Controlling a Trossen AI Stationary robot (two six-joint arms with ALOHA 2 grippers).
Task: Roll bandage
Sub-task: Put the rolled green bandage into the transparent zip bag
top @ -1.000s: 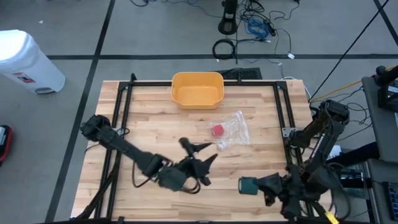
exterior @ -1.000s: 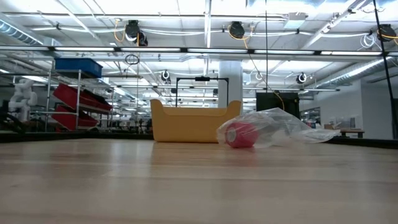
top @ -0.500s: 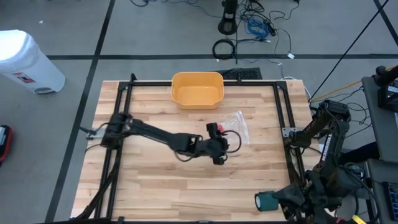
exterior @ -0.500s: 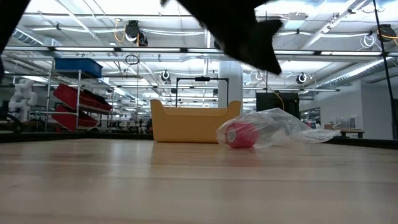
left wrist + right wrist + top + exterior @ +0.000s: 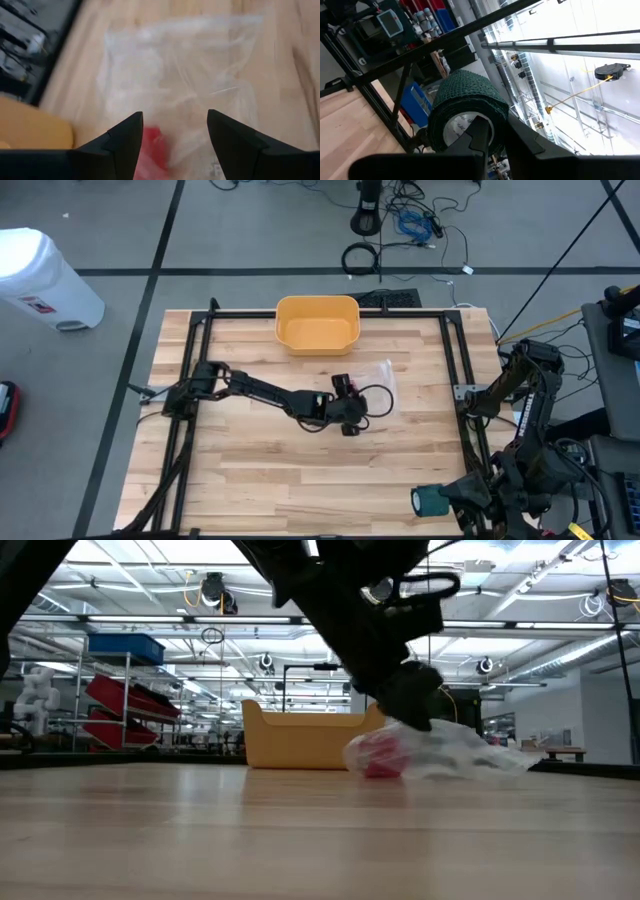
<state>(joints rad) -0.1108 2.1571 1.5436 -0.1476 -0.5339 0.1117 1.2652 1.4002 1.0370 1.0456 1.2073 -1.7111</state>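
Observation:
A clear plastic bag point(image 5: 383, 378) lies flat on the wooden table right of the middle. A red roll point(image 5: 378, 755) is inside it. My left gripper point(image 5: 175, 131) slants down over the bag's near left part. It is open, with one finger on each side of the red roll point(image 5: 152, 146). My right gripper point(image 5: 452, 502) hangs by the table's near right corner, shut on a dark green bandage roll point(image 5: 465, 107). My left gripper is low over the bag in the low view, but I cannot tell whether its fingers touch it. My right gripper has one finger point(image 5: 481, 131) lying across the green roll's flat end, over the white core. The other finger is in view beside the roll. The roll point(image 5: 428, 502) is lifted clear of the table and sticks out toward the table's left.
A yellow bin point(image 5: 317, 323) stands at the middle of the far edge, just beyond the bag. Black frame rails point(image 5: 190, 380) run along the table's left and right sides. A white bin point(image 5: 45, 280) stands on the floor to the far left.
My left arm has swung from the table's near middle toward the far right and come down over the bag, tipping downward, its fingers still apart. My right gripper has drifted a little toward the near right corner with the green roll.

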